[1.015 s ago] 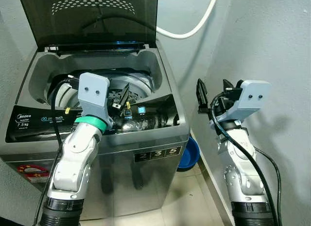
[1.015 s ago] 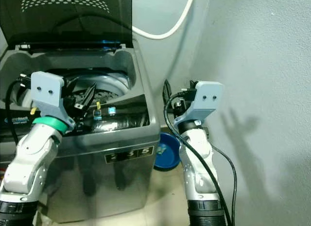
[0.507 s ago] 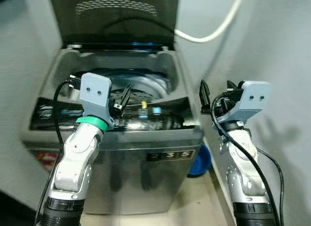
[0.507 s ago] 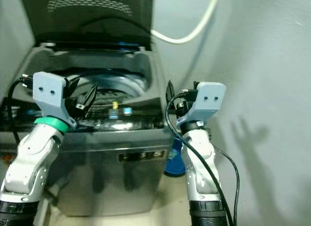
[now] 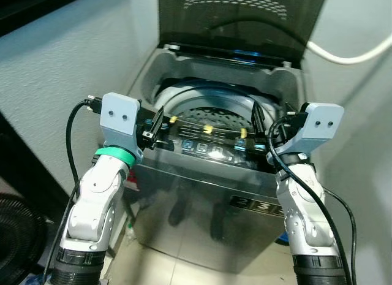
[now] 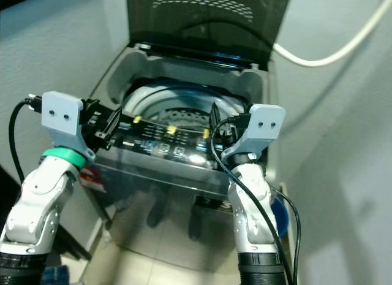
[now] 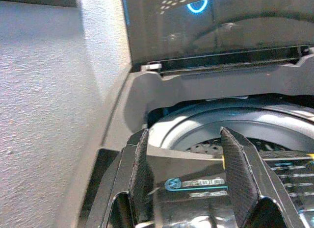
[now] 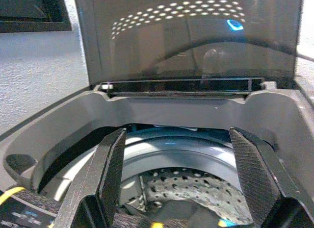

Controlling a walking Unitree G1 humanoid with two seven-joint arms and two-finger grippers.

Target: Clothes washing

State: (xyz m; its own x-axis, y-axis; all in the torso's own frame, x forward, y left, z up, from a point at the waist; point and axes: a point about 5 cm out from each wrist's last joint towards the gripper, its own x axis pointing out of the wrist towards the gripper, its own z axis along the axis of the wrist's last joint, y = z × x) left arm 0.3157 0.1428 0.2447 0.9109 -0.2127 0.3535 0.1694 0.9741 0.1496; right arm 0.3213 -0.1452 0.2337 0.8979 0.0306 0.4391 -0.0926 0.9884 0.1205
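Note:
The grey top-loading washing machine (image 5: 202,193) stands in front of me with its dark lid (image 5: 239,21) raised. Perforated metal shows inside the drum (image 8: 196,189). My left gripper (image 5: 154,124) hovers open above the front left corner of the control panel (image 5: 208,145), holding nothing. In the left wrist view its fingers (image 7: 140,174) frame the panel and the drum rim. My right gripper (image 5: 272,122) is open over the panel's right end, also holding nothing. The right wrist view looks between its fingers (image 8: 113,174) into the drum.
A textured wall (image 5: 67,58) runs close along the machine's left side, and another wall closes in on the right. A white hose (image 5: 352,55) hangs behind the lid. A dark round fan-like object (image 5: 18,236) sits low on the left. A blue basin (image 6: 280,214) lies by the machine's right foot.
The whole picture has swung, so the camera has moved: the machine now sits centred between both grippers instead of on the left. Both arms keep their pose, fingers still apart.

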